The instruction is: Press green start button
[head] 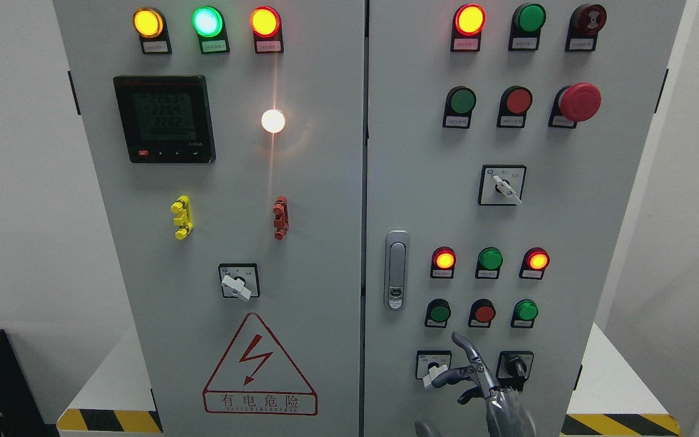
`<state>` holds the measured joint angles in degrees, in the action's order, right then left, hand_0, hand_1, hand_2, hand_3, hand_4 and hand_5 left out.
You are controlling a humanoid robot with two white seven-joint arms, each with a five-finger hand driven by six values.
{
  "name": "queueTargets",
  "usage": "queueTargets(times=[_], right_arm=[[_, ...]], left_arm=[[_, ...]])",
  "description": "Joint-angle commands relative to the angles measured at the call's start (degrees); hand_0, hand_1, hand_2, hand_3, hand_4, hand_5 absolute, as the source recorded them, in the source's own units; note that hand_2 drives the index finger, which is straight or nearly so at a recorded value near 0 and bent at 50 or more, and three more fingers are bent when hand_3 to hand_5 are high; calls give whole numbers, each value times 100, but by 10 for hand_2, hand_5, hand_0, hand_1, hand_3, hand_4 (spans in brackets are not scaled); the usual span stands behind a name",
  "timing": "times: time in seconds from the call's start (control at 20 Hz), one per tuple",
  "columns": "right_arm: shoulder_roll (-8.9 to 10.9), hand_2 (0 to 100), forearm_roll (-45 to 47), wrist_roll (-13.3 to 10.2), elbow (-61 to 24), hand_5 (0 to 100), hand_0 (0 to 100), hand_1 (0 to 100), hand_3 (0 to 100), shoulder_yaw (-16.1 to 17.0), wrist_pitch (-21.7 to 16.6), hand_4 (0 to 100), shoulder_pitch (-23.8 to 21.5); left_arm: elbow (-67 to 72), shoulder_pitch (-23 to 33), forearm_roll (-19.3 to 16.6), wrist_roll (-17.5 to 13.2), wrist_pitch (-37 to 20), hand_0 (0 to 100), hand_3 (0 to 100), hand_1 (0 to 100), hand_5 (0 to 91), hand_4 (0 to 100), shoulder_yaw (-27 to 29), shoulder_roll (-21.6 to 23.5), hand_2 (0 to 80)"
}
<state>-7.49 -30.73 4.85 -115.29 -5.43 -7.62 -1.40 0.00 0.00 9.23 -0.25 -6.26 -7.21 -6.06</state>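
One right hand (477,376), index finger extended and gripping nothing, hovers below the green button (439,313) on the cabinet (325,243).

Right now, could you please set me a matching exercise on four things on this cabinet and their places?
Things:
1. meter
2. mushroom button
3. warning triangle
4. door handle

Places:
A. left door, bottom
B. right door, left edge
C. left door, upper left
D. right door, upper right

Pairs: 1-C, 2-D, 3-A, 4-B
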Motion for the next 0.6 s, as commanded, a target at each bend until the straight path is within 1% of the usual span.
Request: queueTargets(times=[0.0,0.05,0.15,0.3,0.4,0.55], right_arm=[[20,0,726,174,-275,176,0,121,159,-2,76,144,-168],[20,0,787,218,-275,166,0,115,149,7,103,137,-194],[20,0,884,288,-327,104,0,84,97,-2,129,78,-238],[20,0,893,367,-336,46,0,66,55,7,164,23,-238],[29,0,911,394,-328,19,0,57,34,7,252,0,-238],[37,0,1043,394,-328,0,0,32,15,7,305,0,-238]], left_arm=[[167,-158,0,-2,2,120,0,556,0,0,0,0,0],[167,-158,0,-2,2,120,0,556,0,0,0,0,0],[167,-158,0,-2,2,120,0,556,0,0,0,0,0],[167,-158,0,-2,2,120,0,556,0,0,0,0,0],[167,-158,0,-2,2,120,0,556,0,0,0,0,0],[167,-149,0,-2,2,120,0,556,0,0,0,0,0]])
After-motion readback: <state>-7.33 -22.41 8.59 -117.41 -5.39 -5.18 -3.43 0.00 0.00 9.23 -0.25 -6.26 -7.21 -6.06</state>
